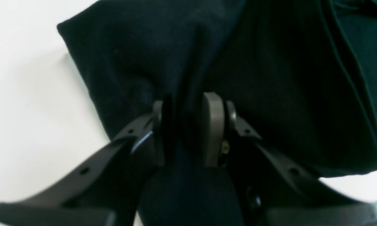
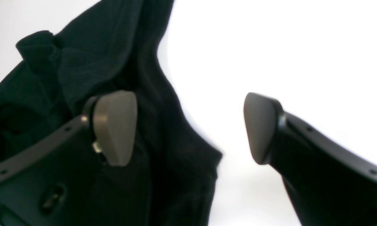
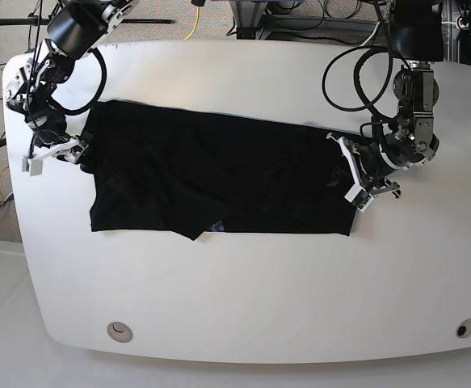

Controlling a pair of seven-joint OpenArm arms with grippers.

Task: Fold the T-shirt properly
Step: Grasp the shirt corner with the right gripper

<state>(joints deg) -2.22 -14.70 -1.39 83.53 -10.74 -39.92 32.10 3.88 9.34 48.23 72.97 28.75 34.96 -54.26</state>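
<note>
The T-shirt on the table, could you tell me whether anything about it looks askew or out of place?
The T-shirt lies spread across the white table, but not squarely: its bottom edge has a flap poking down near a small purple mark. Its right end lies nearly flat, with the left gripper part open above it.

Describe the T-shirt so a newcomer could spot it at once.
Start at the white table. Across its middle, between the two arms, lies the T-shirt, a wide black cloth spread almost flat. It is the only fabric there, and the left end effector hovers part open over it.
</note>
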